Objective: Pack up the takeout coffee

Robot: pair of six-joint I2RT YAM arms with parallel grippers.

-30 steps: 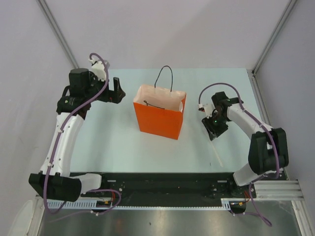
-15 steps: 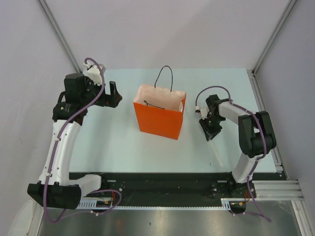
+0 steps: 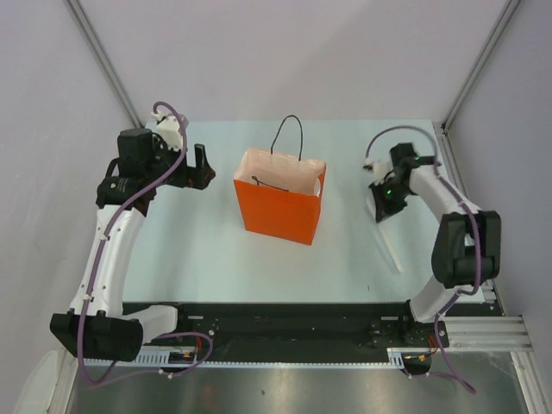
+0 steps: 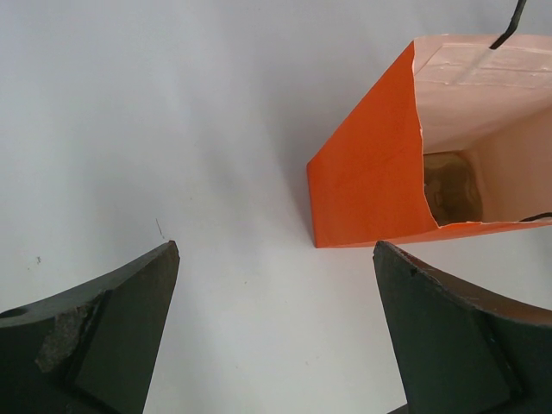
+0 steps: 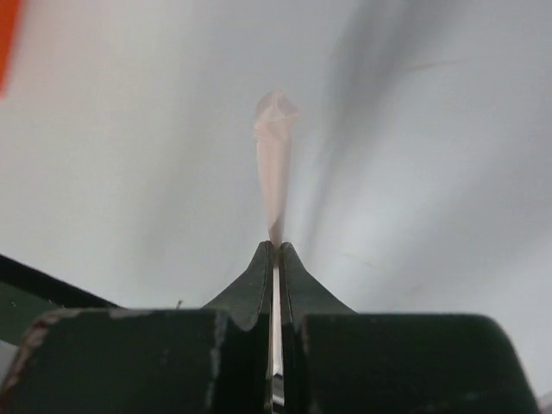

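The tall orange paper bag (image 3: 280, 207) stands open mid-table with only its rear black cord handle up. In the left wrist view the bag (image 4: 366, 181) shows a tan shape (image 4: 448, 185) deep inside; I cannot tell whether it is the kraft cup, and no black lid shows. My left gripper (image 3: 203, 166) is open and empty, left of the bag, also seen in its wrist view (image 4: 276, 250). My right gripper (image 3: 380, 214) is shut on a thin pale straw-like stick (image 3: 392, 252), right of the bag. The right wrist view shows the gripper (image 5: 276, 246) pinching the stick (image 5: 274, 164).
The pale table (image 3: 198, 250) ends at a black rail along the near edge. Grey walls and metal frame posts stand at the back and sides. The bag's rear handle (image 3: 291, 129) stands up above its mouth.
My right gripper has swung back and to the right, away from the bag, carrying the pale stick. My left gripper has barely moved. The bag is unchanged.
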